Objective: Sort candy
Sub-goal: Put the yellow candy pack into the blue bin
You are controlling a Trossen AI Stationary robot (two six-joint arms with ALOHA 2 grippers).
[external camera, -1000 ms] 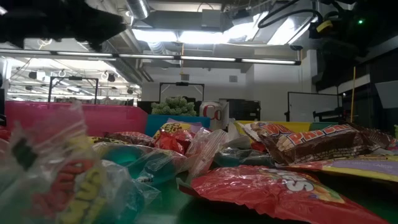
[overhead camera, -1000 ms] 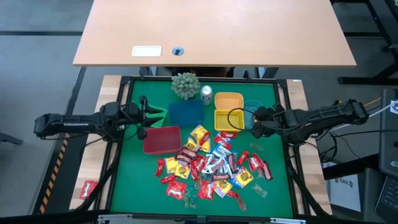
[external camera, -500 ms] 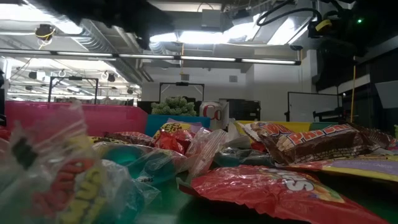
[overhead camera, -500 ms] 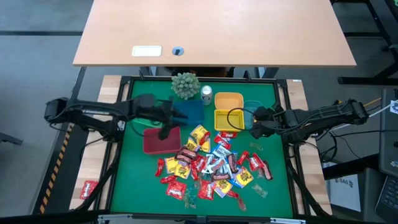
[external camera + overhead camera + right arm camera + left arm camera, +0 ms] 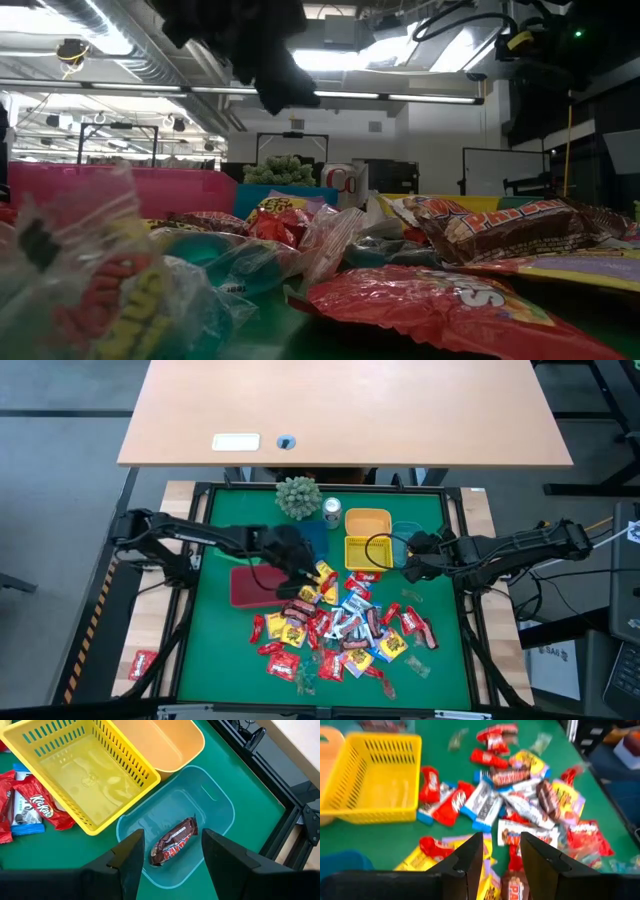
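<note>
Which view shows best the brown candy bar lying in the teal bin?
The right wrist view: the brown candy bar lies alone in the teal bin, seen between the open right hand. In the high view the right arm mostly covers that bin. The left wrist view shows it only blurred, at the top edge, and the low view does not show it.

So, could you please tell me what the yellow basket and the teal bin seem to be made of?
Yellow basket: probably moulded plastic, glossy, with slotted walls. Teal bin: seemingly translucent plastic, since the green mat shows through around the brown candy inside.
</note>
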